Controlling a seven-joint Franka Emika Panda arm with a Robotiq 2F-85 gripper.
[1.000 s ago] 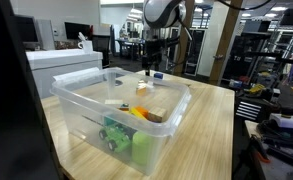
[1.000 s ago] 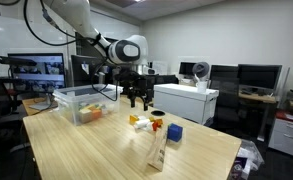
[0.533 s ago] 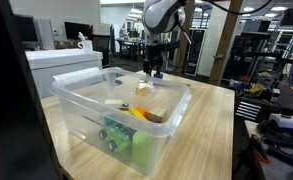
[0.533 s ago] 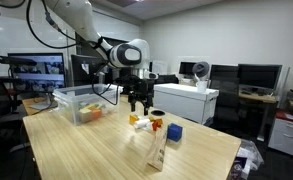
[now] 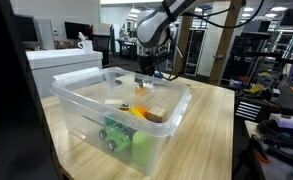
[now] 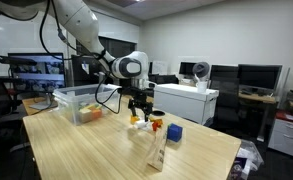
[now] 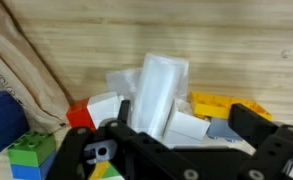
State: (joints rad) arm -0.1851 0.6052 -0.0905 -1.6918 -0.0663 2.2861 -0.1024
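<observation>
My gripper (image 7: 186,118) is open and hangs low over a small heap of toy blocks on the wooden table (image 7: 226,40). Between its fingers lie a white block (image 7: 186,127) and a tall translucent white piece (image 7: 158,88). A yellow block (image 7: 222,103) sits beside the right finger, and a red block (image 7: 81,114) beside the left one. A blue block (image 7: 0,122) and a green block (image 7: 30,150) lie further left. In an exterior view the gripper (image 6: 138,110) stands just above the heap (image 6: 141,122). Nothing is held.
A clear plastic bin (image 5: 116,115) holding toys, also seen as the bin (image 6: 81,103), stands on the table away from the heap. A brown bag (image 7: 26,70) lies left of the blocks, and a bag (image 6: 158,150) stands upright near a blue block (image 6: 174,132). Desks and monitors ring the table.
The arm has come down and forward, bringing the open gripper from above the table to just over the heap of blocks. The blocks have not moved.
</observation>
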